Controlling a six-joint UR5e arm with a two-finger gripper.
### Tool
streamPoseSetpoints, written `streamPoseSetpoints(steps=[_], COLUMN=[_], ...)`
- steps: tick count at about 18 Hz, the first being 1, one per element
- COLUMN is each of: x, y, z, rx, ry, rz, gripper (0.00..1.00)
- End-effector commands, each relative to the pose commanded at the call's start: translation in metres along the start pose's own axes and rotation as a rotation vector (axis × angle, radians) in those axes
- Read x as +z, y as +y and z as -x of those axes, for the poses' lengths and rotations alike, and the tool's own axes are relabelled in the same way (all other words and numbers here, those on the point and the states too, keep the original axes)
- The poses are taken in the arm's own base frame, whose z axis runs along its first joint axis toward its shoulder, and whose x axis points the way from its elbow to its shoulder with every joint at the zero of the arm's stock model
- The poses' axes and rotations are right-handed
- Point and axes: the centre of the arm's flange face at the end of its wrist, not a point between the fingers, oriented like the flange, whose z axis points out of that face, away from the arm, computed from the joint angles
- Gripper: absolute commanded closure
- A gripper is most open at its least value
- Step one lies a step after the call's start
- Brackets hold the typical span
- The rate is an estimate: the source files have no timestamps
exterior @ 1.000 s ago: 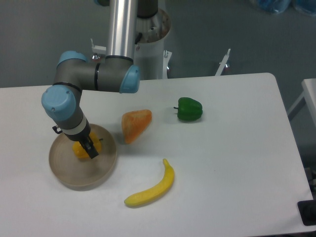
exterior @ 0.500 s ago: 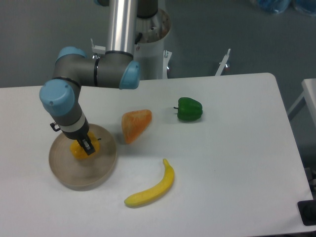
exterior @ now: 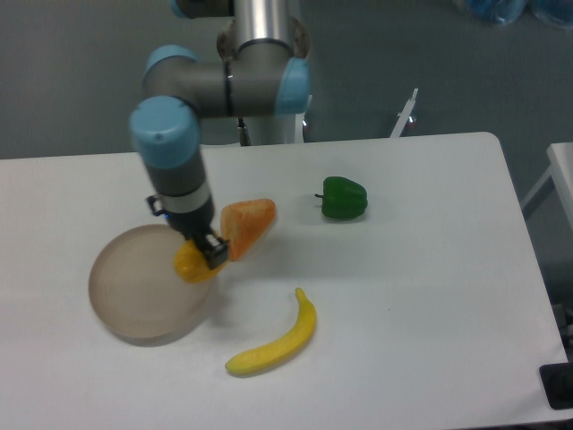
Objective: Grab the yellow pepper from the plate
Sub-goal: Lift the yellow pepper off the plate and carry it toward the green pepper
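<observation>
My gripper (exterior: 206, 253) is shut on the yellow pepper (exterior: 191, 265), a small lumpy yellow-orange fruit. It holds the pepper lifted over the right rim of the plate (exterior: 125, 291), a round tan-beige dish at the left of the table. The plate's inside is bare. The pepper's stem is hidden by the fingers.
An orange wedge-shaped item (exterior: 246, 225) lies just right of the gripper. A green pepper (exterior: 344, 198) sits further right. A yellow banana (exterior: 277, 341) lies in front, near the table's middle. The robot's base stands behind the table's far edge.
The gripper has risen from the plate's middle and moved right with the yellow pepper in it. The arm's elbow has swung right too. The plate now holds nothing.
</observation>
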Motion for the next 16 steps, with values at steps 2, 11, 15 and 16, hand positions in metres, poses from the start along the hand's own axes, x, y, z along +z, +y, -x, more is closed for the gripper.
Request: streamPoseSetpoints(steps=[2,11,15,16], x=[-0.001,0.006,0.011,0.012], y=[0.021,0.110,0.138,0.146], z=[0.020,0.086,0.107,0.111], rx=[0.064,0.275,0.253,0.253], ry=[0.003,0.052,0.056,0.059], rz=[0.002,0.046,0.053,0.053], gripper=[0.98,0.97,0.96,0.96])
